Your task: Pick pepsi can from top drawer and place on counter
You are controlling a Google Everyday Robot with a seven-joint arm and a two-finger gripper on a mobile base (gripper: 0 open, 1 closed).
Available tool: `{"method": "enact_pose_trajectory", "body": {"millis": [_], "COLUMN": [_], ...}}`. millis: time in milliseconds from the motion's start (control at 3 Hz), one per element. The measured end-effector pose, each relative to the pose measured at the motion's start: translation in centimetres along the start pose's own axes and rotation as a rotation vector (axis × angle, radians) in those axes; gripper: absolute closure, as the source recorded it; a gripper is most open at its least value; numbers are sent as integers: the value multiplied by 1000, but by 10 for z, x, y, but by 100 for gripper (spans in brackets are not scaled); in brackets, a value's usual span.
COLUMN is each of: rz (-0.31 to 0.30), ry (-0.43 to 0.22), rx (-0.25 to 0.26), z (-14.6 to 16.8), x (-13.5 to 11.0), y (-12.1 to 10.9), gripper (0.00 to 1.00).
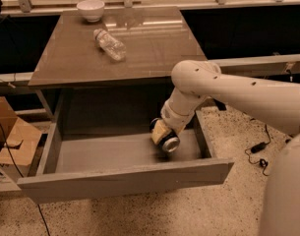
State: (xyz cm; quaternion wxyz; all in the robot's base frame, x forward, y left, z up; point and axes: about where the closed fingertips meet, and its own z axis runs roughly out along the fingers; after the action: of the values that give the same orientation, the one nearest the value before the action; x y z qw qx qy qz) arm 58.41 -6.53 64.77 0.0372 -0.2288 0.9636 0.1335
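Observation:
The top drawer stands pulled open below the counter. My gripper reaches down into the drawer's right part, with its yellowish fingers closed around the pepsi can. The can is tilted, its silver end facing the camera, and it hangs a little above the drawer's grey floor. My white arm comes in from the right over the drawer's right wall.
A clear plastic bottle lies on the counter, and a white bowl stands at its back left. A cardboard box sits on the floor at left. A black cable lies on the speckled floor at right.

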Motion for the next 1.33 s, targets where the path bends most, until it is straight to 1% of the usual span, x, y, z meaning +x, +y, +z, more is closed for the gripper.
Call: {"method": "enact_pose_trajectory", "body": {"millis": [333,667,1000,1333], "rz": [-43,-156,-278,-378], "ry": [-93,-222,-400,-533], "rx": [-96,-148,-147,-99], "z": [-35,-92,-168,-236], "x": [0,5,9,-5], "y": [11,21,31,39], "gripper": [100,100,100,100]}}
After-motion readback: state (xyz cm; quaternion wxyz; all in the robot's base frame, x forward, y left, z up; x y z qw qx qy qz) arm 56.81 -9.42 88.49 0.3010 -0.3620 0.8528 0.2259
